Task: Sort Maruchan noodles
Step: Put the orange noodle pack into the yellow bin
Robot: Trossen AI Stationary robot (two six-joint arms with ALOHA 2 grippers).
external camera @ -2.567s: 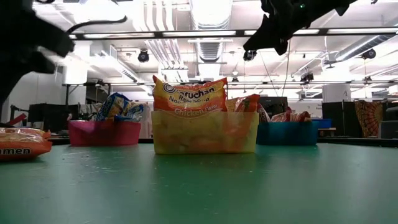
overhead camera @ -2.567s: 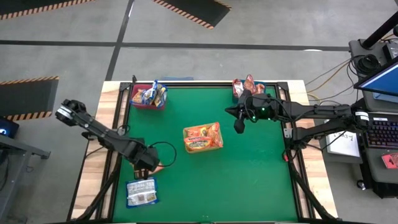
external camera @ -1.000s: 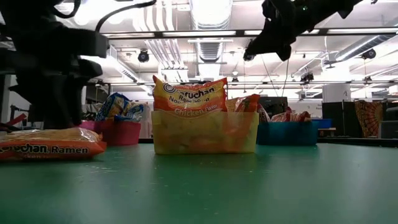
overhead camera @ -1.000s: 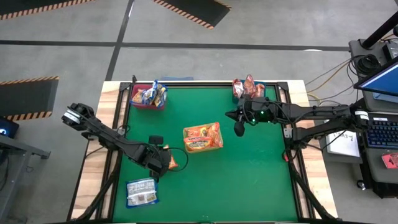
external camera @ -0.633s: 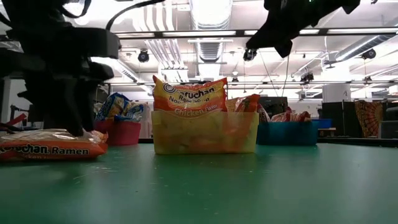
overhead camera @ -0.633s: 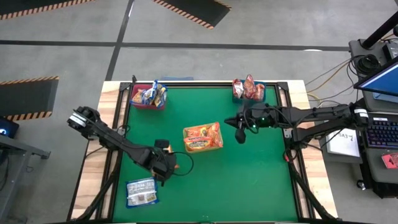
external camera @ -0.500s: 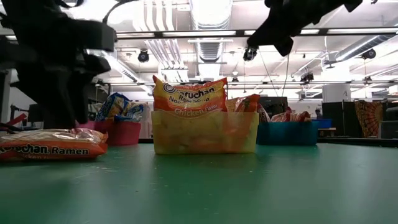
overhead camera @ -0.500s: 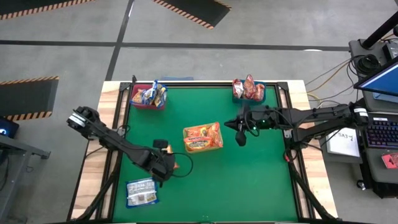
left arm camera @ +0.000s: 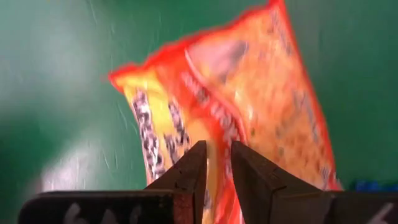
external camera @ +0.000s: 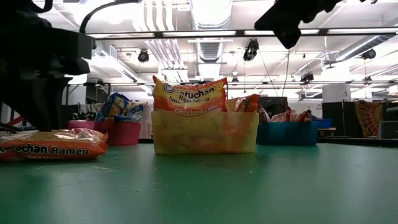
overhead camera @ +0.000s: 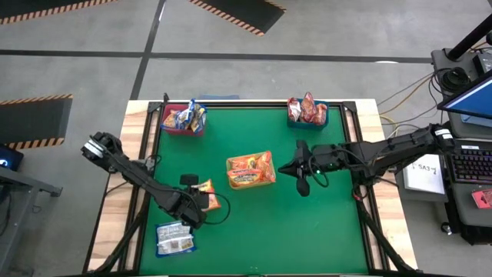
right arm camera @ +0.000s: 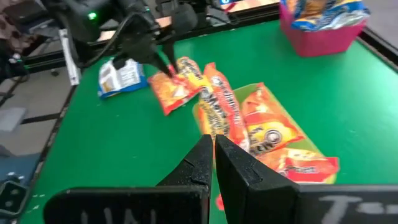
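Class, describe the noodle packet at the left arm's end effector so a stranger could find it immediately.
On the green table, look left of the central bin. The orange packet lies flat at the left end effector, unlike the blue-and-silver packet nearer the front edge.

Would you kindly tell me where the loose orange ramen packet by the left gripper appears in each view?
High view: orange ramen packet, left of centre.
Low view: far left, flat on the green mat.
Left wrist view: centre.
Right wrist view: upper middle.
Shared landmark: yellow bin.
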